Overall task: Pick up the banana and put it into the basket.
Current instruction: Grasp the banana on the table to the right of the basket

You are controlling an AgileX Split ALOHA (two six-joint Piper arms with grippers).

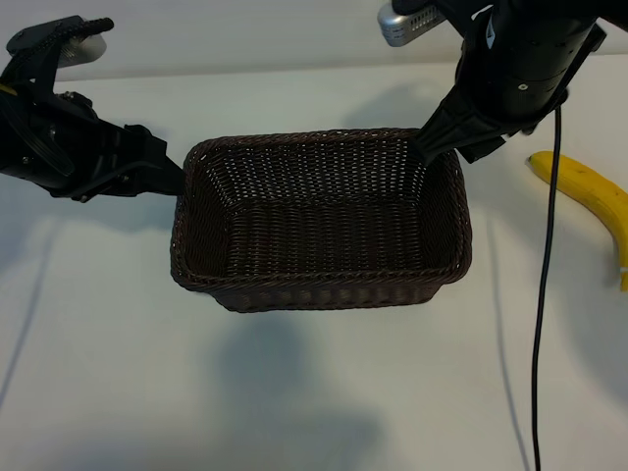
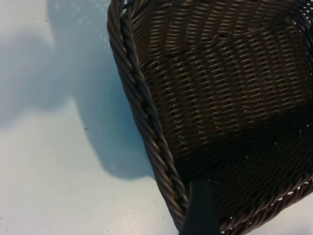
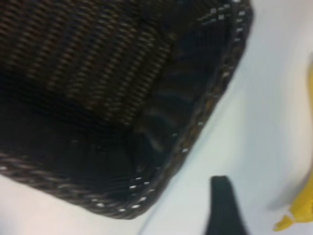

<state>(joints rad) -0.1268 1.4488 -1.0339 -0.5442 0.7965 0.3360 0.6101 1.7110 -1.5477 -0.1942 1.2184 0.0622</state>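
White table [image 1: 314, 392]: basket [image 1: 319, 285] empty, banana [image 1: 589, 196] beside it ungrabbed; left tool [image 1: 177, 179] gapes at the rim, right tool [image 1: 427, 145] state unclear; next, reach banana.

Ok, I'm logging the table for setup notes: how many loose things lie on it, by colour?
Yellow: 1, the banana
Dark brown: 1, the basket
Total: 2
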